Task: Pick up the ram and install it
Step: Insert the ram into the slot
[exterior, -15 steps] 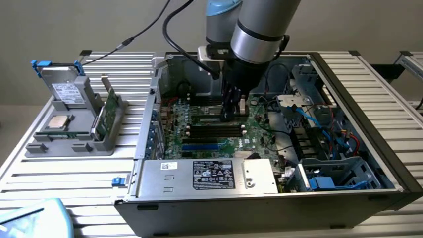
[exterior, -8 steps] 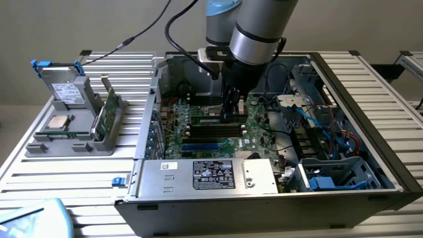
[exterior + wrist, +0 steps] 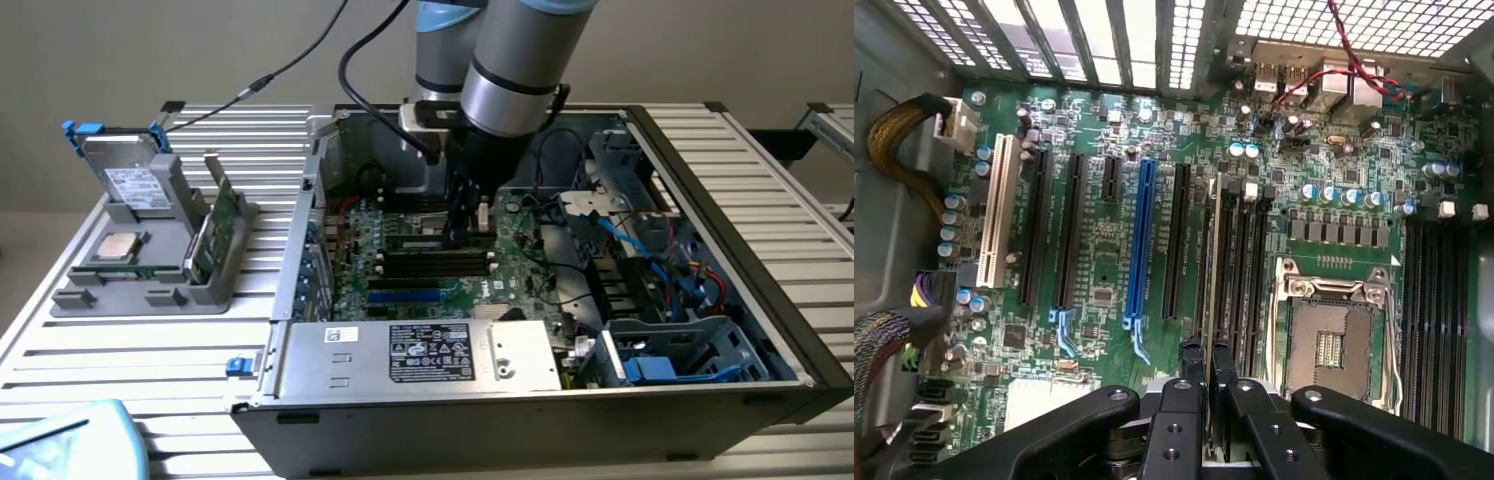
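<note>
My gripper [image 3: 1205, 350] is down inside the open computer case [image 3: 747, 200], its two black fingers close together on the ram [image 3: 1212, 250]. I see the ram edge-on as a long thin strip. It stands in line with the outermost of the black memory slots [image 3: 1239, 270] beside the empty processor socket [image 3: 1332, 340]. I cannot tell whether it is seated in the slot. In the exterior view the gripper [image 3: 470, 225] hangs over the slots on the green motherboard [image 3: 441, 265], and the ram shows on both sides of the fingers there.
A grey holder [image 3: 134, 290] at the exterior view's left carries a boxy drive [image 3: 134, 185], a square silver processor [image 3: 123, 245] and another green board stick [image 3: 220, 230]. More memory slots [image 3: 1434, 300] lie beyond the socket. A power supply [image 3: 414, 355] and cables [image 3: 641, 250] crowd the case.
</note>
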{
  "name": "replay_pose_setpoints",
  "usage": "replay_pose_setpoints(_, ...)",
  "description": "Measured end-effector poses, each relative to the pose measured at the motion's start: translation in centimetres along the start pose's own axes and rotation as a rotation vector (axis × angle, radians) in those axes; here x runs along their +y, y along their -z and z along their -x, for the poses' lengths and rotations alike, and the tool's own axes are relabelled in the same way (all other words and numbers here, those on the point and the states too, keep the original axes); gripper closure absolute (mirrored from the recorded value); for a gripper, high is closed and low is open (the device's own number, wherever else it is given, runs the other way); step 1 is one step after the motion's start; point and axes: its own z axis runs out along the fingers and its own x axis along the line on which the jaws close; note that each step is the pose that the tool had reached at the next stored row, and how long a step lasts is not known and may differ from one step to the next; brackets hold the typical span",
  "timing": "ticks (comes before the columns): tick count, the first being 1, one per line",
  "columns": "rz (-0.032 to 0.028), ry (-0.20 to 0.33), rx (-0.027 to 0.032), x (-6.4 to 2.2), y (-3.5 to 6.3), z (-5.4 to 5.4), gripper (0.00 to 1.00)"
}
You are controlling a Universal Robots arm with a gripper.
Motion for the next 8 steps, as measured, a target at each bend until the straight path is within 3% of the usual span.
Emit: replay_pose_setpoints(8,0.0018,-0.007,0.0172,-0.21,-1.1,0.25,0.86)
